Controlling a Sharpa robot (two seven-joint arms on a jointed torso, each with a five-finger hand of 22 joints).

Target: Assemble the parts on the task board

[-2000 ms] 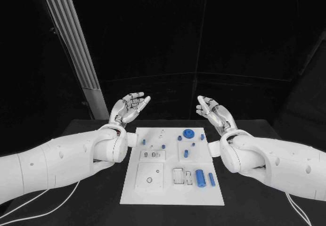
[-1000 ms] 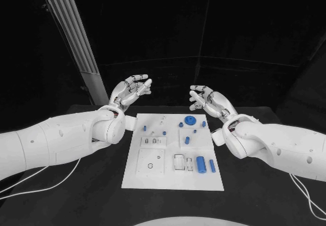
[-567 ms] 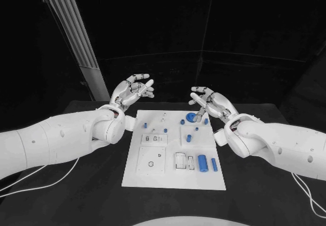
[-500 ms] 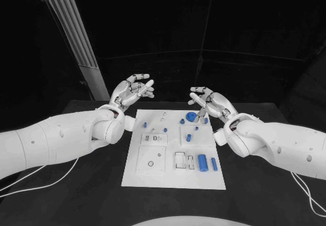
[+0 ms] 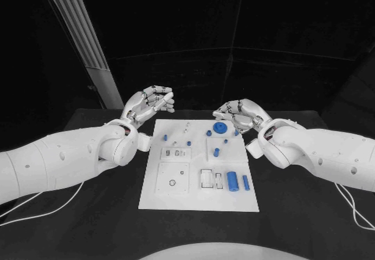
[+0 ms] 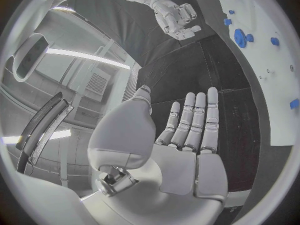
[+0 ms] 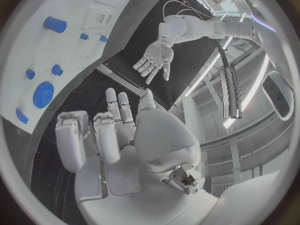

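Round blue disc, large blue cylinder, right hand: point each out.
Round blue disc (image 5: 220, 128), head view, its top face.
Large blue cylinder (image 5: 231, 180), head view, mid-body.
Right hand (image 5: 240, 114), head view, back of the hand.

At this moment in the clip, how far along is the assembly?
It looks barely begun. Nothing is in hand: the left robot hand is open and the right robot hand, partly curled, holds nothing, both at the far end of the task board. Blue parts such as the large cylinder and the round disc are untouched. Whether any are already seated, I cannot tell.
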